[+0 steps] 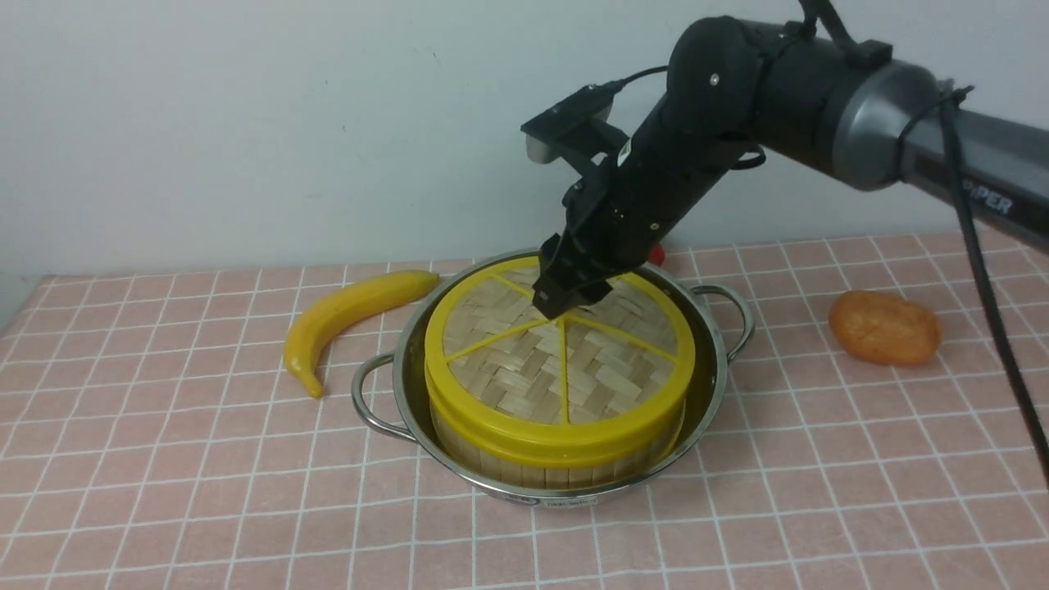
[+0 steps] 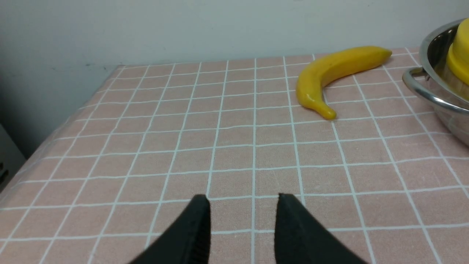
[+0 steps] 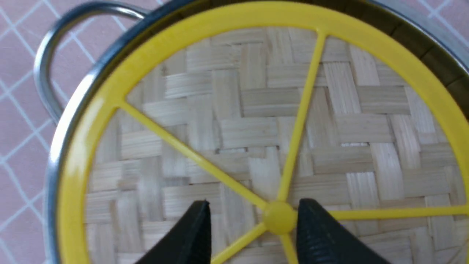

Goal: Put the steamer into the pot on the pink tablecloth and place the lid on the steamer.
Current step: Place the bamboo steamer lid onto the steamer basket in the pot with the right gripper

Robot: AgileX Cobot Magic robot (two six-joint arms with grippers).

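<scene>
The steel pot (image 1: 711, 370) stands on the pink tablecloth (image 1: 164, 459). The bamboo steamer (image 1: 524, 469) sits inside it, and the woven lid (image 1: 574, 369) lies flat on the steamer. My right gripper (image 1: 565, 301) hangs just above the lid's centre. In the right wrist view the right gripper (image 3: 254, 205) is open, and the yellow knob (image 3: 280, 218) lies between the fingers, close to one of them. My left gripper (image 2: 243, 200) is open and empty over bare cloth, away from the pot (image 2: 436, 102); it does not show in the front view.
A yellow banana (image 1: 344, 315) lies just left of the pot, also in the left wrist view (image 2: 329, 73). An orange-brown lump (image 1: 885, 328) lies to the right. Something small and red (image 1: 657, 256) shows behind the pot. The table's left edge (image 2: 55, 132) drops off.
</scene>
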